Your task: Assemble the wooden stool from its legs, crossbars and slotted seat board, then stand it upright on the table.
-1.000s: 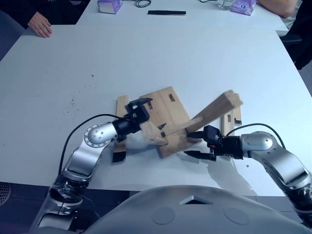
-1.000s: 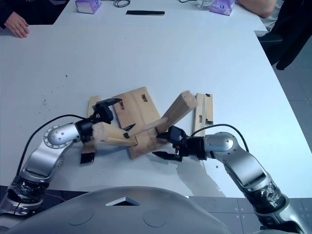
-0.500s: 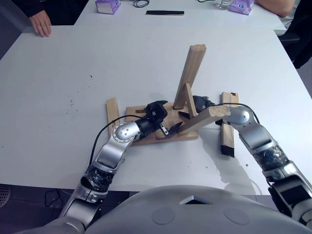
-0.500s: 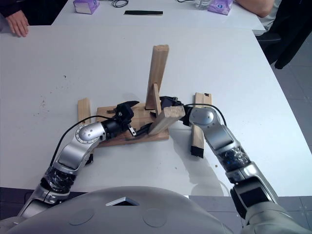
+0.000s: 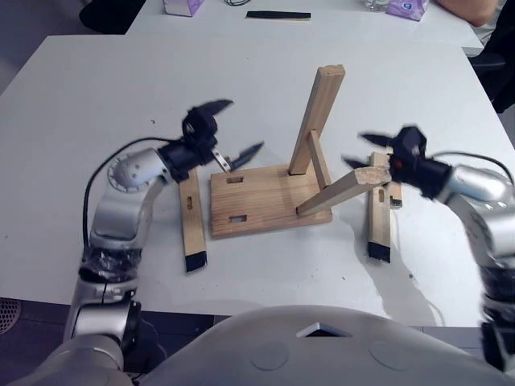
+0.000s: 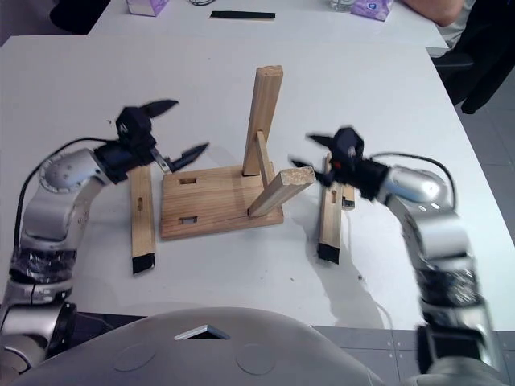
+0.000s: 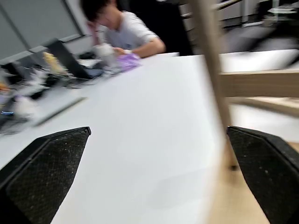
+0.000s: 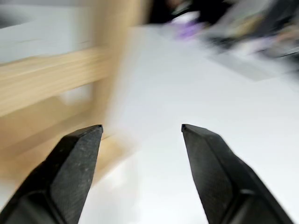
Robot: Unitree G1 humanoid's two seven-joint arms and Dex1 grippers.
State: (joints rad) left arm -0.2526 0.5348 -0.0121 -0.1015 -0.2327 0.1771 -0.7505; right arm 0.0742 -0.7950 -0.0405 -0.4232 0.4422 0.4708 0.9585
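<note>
The slotted seat board lies flat on the white table. One leg stands upright in the board, and a second leg leans out low towards the right, with a thin crossbar between them. A loose leg lies left of the board and another loose leg lies to its right. My left gripper hangs open above the board's back left corner, holding nothing. My right gripper is open just beyond the leaning leg's tip. In the left wrist view the upright leg rises between the fingers.
Two purple boxes and a black strip sit at the table's far edge. The table's front edge runs close below the board. Bare table spreads to the left and behind the stool parts.
Both grippers have let go of the wood and drawn back, the left one up and to the left, the right one to the right. The board has settled flat with one leg upright.
</note>
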